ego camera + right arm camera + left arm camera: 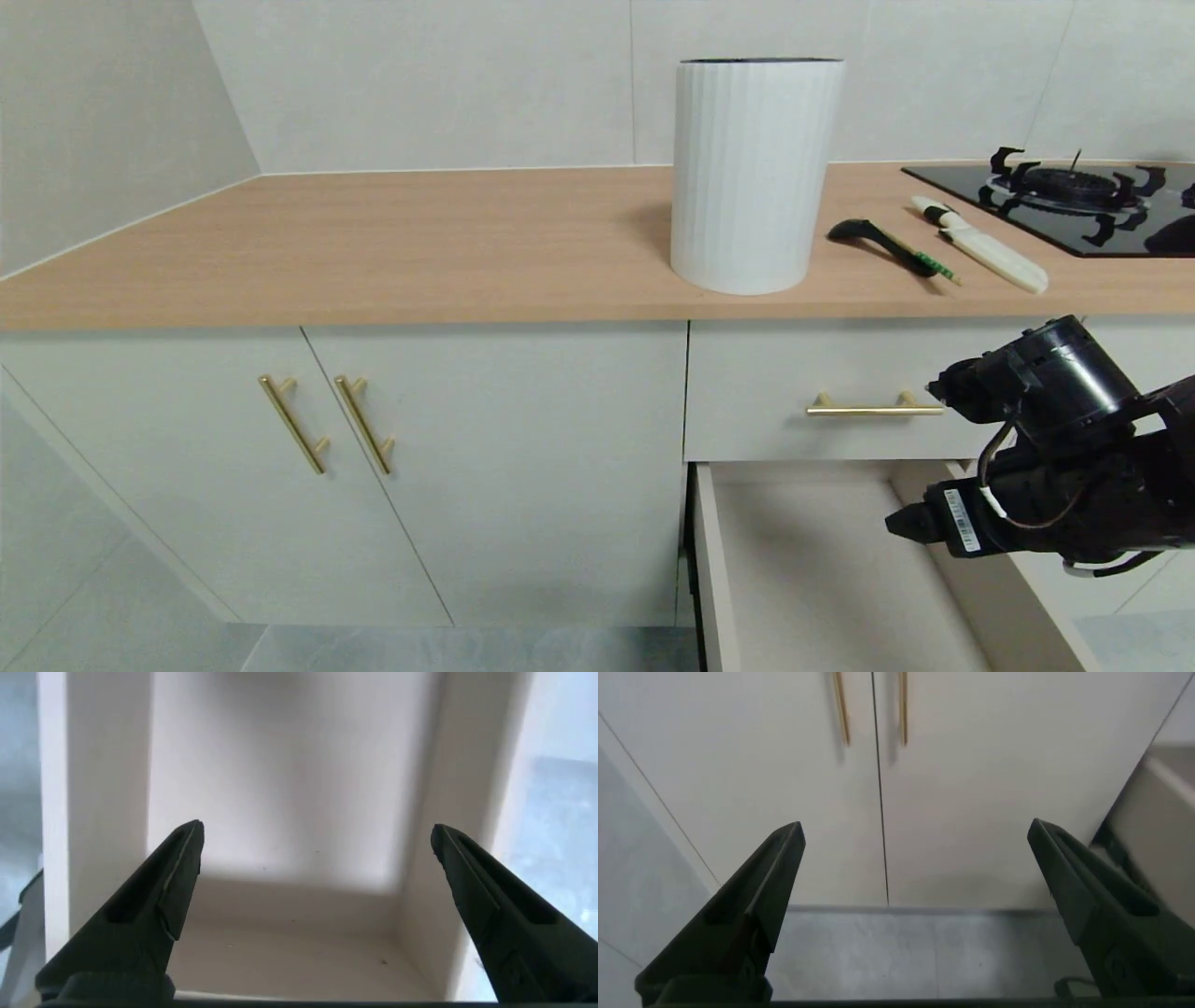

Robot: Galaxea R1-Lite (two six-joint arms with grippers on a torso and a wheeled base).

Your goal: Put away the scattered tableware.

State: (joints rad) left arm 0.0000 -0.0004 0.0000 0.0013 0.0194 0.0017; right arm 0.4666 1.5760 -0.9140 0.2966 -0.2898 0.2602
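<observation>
Light wood countertop (373,243) runs along a pale tiled wall (448,84). Towards its right end, near the front edge, lie a black-headed spoon with a green handle (892,245) and, just beside it, a cream-white knife-shaped utensil (980,245), between a tall white ribbed cylinder (752,177) and a black glass gas hob (1074,201). Below them a pale drawer (812,560) stands pulled out. The right gripper (316,835) hangs above it, fingers spread wide, grasping nothing. The left gripper (914,829), likewise released, faces closed cabinet doors (971,793) with brass handles
</observation>
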